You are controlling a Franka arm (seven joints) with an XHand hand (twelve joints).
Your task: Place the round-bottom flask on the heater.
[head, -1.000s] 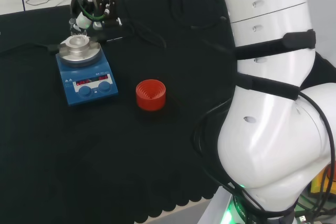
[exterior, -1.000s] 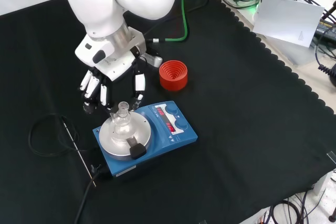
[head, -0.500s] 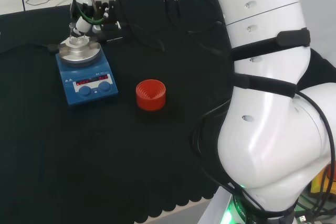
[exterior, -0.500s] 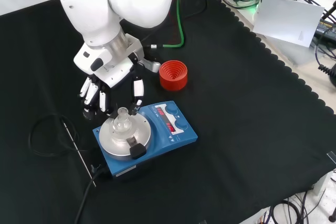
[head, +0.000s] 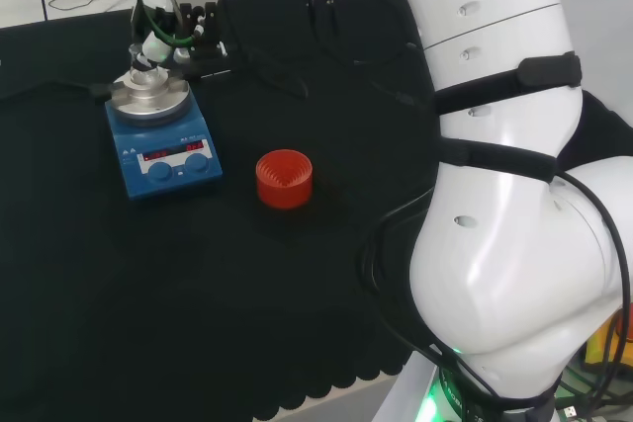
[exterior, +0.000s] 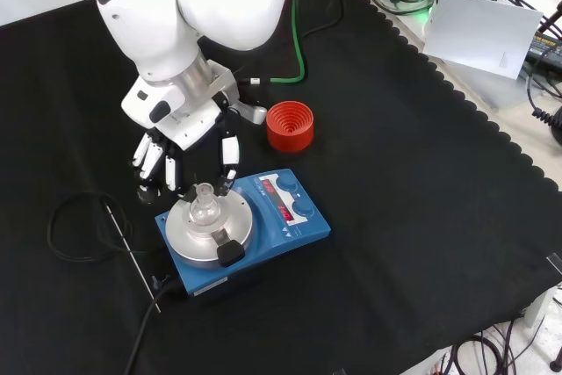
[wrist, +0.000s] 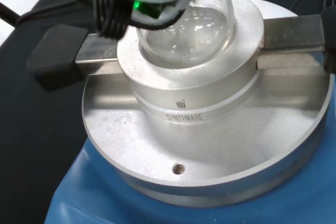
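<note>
Flask seated in the heater block

In the front view's left centre, your robot hand [exterior: 180, 151] has its fingers around the neck of the round-bottom flask [exterior: 204, 208] (neck upright) on the heater [exterior: 263, 226].

- A red ribbed ring [exterior: 290, 126] stands alone on the black cloth [exterior: 413, 182]; it also shows in the head view [head: 284, 178].
- A thin metal rod [exterior: 129, 252] lies on the cloth at the front view's left.
- A black cable [exterior: 66, 226] loops beside the rod.
- A white sheet [exterior: 488, 34] lies off the cloth's edge at the front view's upper right.
</note>
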